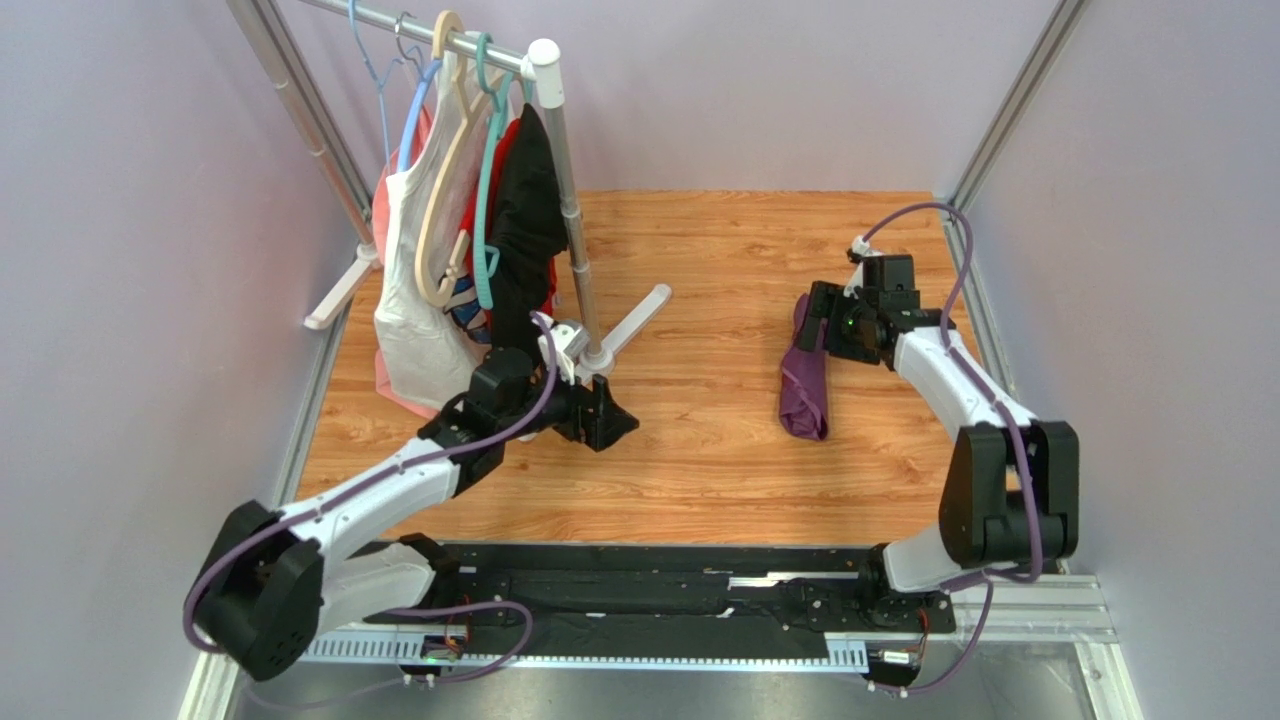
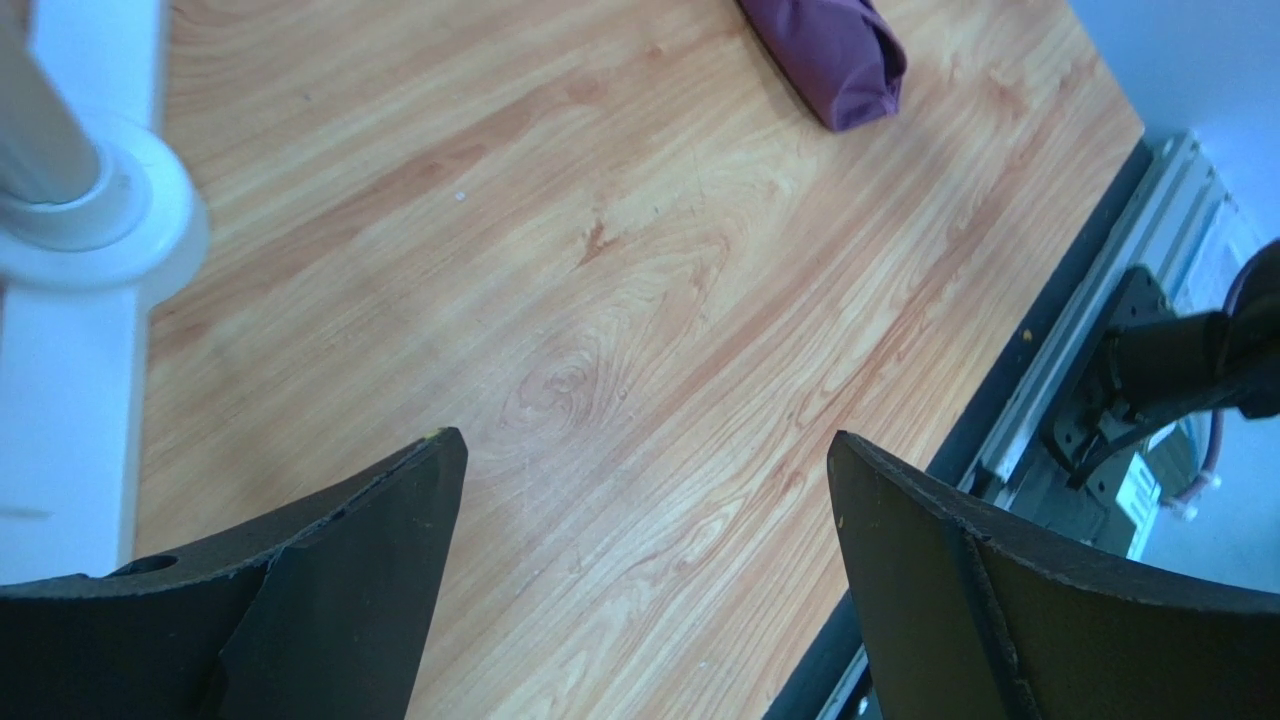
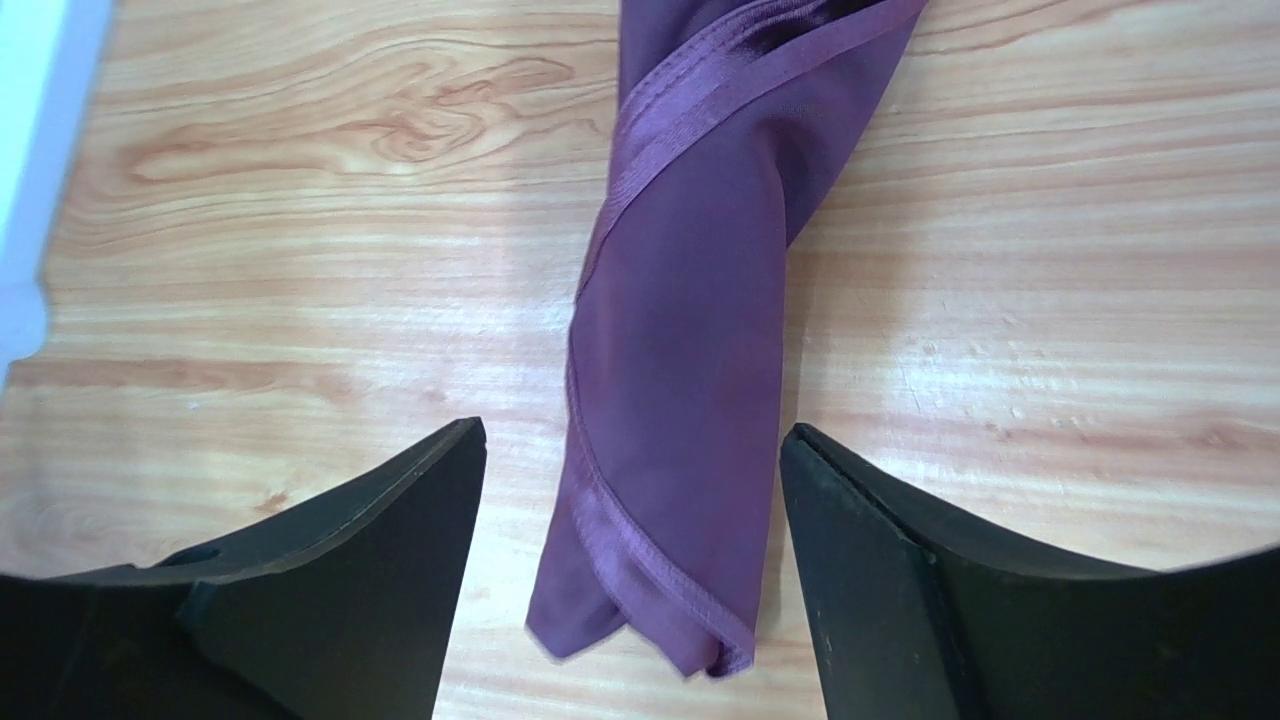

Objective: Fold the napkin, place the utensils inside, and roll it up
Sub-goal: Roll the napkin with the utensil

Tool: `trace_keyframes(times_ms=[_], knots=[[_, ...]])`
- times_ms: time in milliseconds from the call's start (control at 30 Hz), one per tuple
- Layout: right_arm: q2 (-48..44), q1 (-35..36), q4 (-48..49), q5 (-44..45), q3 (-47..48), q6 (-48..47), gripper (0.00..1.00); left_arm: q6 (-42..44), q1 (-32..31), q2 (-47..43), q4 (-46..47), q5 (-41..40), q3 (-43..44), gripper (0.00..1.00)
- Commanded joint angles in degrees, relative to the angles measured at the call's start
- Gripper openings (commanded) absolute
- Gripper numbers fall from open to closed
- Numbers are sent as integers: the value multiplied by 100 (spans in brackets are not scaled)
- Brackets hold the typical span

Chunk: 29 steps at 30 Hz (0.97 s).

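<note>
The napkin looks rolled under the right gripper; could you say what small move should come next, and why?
Probably lift the right gripper straight up and away: the napkin already lies rolled on the table, and the jaws stand open on either side, apparently not pinching it.

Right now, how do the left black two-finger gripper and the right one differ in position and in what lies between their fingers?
The left gripper has only bare wooden table between its fingers; the right gripper straddles the rolled purple cloth napkin. The left gripper sits beside the white clothes rack's base; the right gripper is toward the table's far right side. Both are open, and neither grips anything.
</note>
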Motion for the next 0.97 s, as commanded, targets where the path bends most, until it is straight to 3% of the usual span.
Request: trace_keyframes(times_ms=[0, 233, 400, 667, 933], knots=[[-1037, 3, 119, 3, -313, 40, 76, -430, 5, -1044, -574, -878, -60, 99], [-2735, 12, -153, 108, -850, 137, 77, -930, 172, -2838, -3142, -1987, 774, 99], [-3999, 12, -267, 117, -1185, 155, 77, -642, 190, -3797, -4582, -2708, 1688, 99], [-4978, 12, -435, 266, -1466, 208, 77, 378, 190, -4097, -5385, -2577, 2199, 99], [-5039, 12, -399, 179, -1475, 208, 77, 334, 190, -4361, -5403, -2850, 1935, 99]])
